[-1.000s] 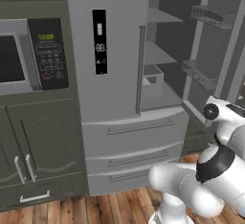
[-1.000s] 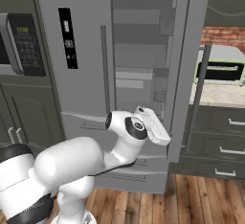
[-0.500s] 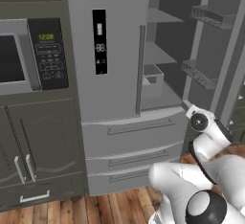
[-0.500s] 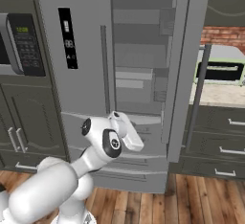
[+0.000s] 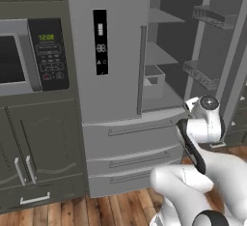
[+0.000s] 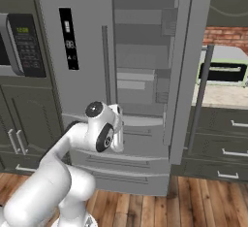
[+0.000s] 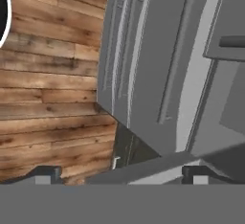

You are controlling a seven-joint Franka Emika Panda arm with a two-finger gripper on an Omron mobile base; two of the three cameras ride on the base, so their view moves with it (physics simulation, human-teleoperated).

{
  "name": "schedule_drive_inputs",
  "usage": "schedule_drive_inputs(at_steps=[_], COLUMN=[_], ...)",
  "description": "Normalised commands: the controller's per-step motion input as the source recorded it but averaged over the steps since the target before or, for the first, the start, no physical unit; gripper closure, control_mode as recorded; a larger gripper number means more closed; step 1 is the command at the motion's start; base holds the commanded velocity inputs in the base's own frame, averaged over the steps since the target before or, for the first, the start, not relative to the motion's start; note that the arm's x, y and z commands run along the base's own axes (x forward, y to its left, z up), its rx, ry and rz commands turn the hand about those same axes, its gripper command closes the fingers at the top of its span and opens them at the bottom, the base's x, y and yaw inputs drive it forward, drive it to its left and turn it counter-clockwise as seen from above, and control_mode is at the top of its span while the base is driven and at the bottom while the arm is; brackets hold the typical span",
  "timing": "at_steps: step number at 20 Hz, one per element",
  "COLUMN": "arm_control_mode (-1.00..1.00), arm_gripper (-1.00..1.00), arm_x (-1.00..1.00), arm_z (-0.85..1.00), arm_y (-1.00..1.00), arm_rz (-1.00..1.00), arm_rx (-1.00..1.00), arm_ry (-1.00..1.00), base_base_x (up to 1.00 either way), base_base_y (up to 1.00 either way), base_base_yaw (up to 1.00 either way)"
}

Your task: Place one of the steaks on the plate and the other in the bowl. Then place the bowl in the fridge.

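In front of fridge [image 5: 116, 75], right door open, I see no bowl on shelves. Fingers [image 7: 119, 173] spread, empty, low by drawers [image 5: 135, 148]. Can't judge steaks' placement.

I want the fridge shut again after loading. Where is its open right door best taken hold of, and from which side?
Judging by its pose, take the open door by its long vertical handle, near mid-height, coming from the outer face on the counter side. The bar stands clear of the panel, so fingers could wrap it sideways.

Matt brushed-steel fridge [image 5: 113, 90], silver-grey microwave [image 5: 34, 53], rough wooden floor [image 7: 52, 89]
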Motion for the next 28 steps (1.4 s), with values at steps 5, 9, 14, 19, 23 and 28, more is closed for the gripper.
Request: schedule_drive_inputs(at_steps=[5, 9, 14, 19, 23, 28], arm_control_mode=[-1.00, -1.00, -1.00, -1.00, -1.00, -1.00], arm_gripper=[-1.00, -1.00, -1.00, -1.00, -1.00, -1.00], arm_x=[0.00, 0.21, 0.26, 0.14, 0.02, 0.02], arm_z=[-0.01, -0.01, 0.09, 0.21, 0.04, 0.20], arm_y=[0.57, 0.43, 0.64, 0.62, 0.19, 0.08], arm_rz=[-0.23, -0.38, -0.31, -0.45, -0.65, -0.70], arm_rx=[0.80, 0.68, 0.13, -0.16, 0.33, 0.27], arm_ry=[0.00, -0.09, 0.02, 0.11, 0.00, 0.03], base_base_x=[0.00, 0.00, 0.00, 0.00, 0.00, 0.00], base_base_y=[0.00, 0.00, 0.00, 0.00, 0.00, 0.00], base_base_yaw=[0.00, 0.00, 0.00, 0.00, 0.00, 0.00])
